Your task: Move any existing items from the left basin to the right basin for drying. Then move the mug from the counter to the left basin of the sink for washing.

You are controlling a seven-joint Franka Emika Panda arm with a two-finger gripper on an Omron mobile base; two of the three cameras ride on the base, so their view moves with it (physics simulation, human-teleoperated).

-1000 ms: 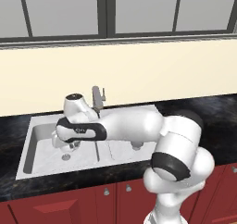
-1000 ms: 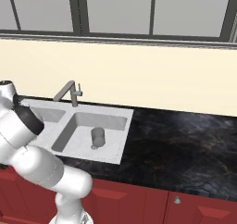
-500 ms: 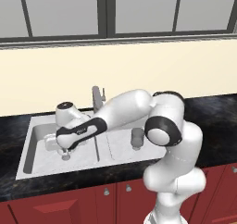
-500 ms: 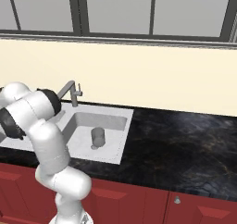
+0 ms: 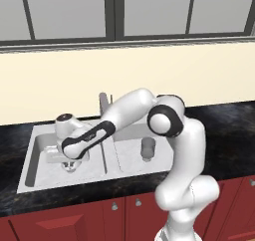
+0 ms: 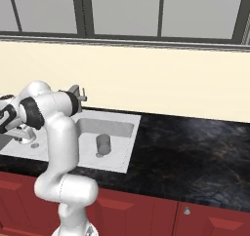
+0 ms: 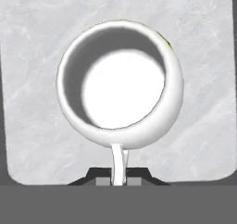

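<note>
Your gripper (image 7: 118,179) is clamped on the mug's (image 7: 121,84) handle, low over the left basin (image 5: 37,155). Second step: lower, then release.

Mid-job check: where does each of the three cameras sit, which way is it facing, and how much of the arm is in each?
Left base view: behind the arm on its left, looking down at the sink; the arm reaches from the lower right to the left basin.
Right base view: behind on its right; the arm rises at the lower left, over the counter.
Hand view: looks along the shut pincer at the mug held by its handle.
Both base views share the dark cup in the right basin.
</note>
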